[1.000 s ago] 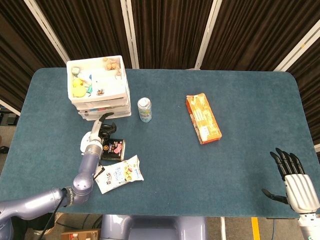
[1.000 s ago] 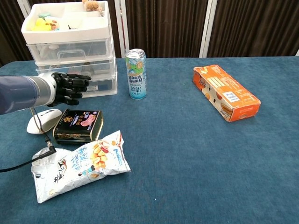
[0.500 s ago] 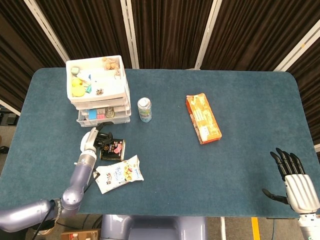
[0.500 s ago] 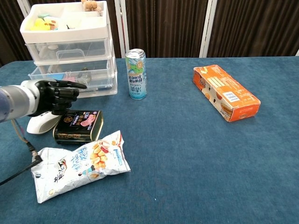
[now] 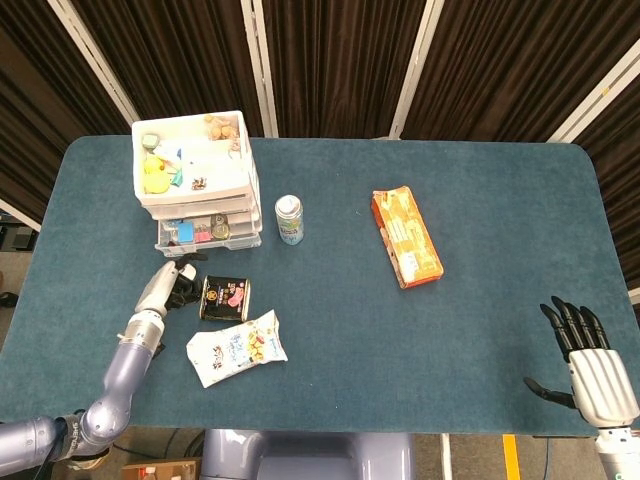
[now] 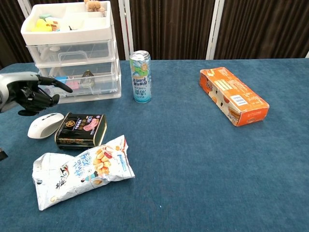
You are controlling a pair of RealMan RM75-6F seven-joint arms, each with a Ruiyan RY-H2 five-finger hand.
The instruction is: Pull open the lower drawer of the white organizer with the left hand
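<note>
So the left hand (image 6: pixel 29 93) has backed off toward the table's near-left edge since a second ago, and the lower drawer (image 6: pixel 77 85) is out now, sticking forward a bit from the white organizer (image 6: pixel 72 53). Left hand's got nothing in it, fingers loosely curled, one pointing toward the drawer. Closest to me is the snack bag (image 6: pixel 79 170), then the dark tin (image 6: pixel 80 130) beside the white mouse (image 6: pixel 45 124). Right hand (image 5: pixel 590 365) just sits open, fingers spread, near-right corner.
</note>
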